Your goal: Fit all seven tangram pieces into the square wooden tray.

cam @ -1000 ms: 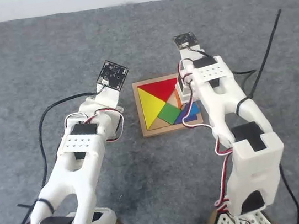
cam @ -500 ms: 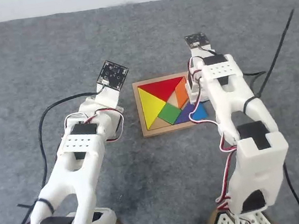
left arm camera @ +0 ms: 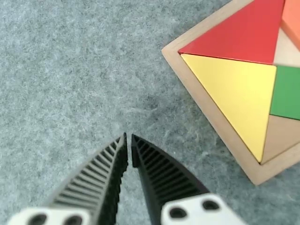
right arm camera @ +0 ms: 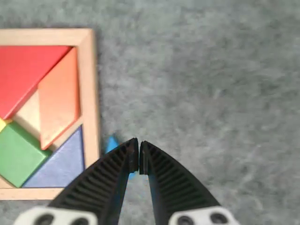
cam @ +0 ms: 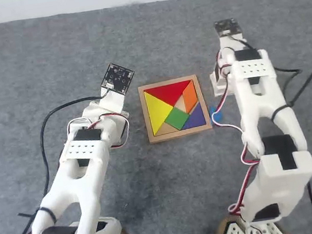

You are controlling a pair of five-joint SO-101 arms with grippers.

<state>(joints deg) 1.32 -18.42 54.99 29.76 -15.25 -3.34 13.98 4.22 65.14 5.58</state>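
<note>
Just outside the tray (right arm camera: 90, 84) wall nearest the right arm, a small blue piece (right arm camera: 111, 143) lies on the grey table (right arm camera: 211, 70), close against the wood; the right pincer (right arm camera: 139, 154) hangs over it, tips pressed together, holding nothing, so it would need to open first; most of the piece is hidden, so its long axis cannot be told; the left pincer (left arm camera: 129, 140), likewise closed and empty, sits across the tray, farther off.

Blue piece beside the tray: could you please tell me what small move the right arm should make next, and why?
Probably open the right gripper and lower it onto the blue piece. That piece lies outside the tray, by its rim, while bare wood shows between the fitted pieces. The jaws are shut close by it, so they would need to part first.
</note>
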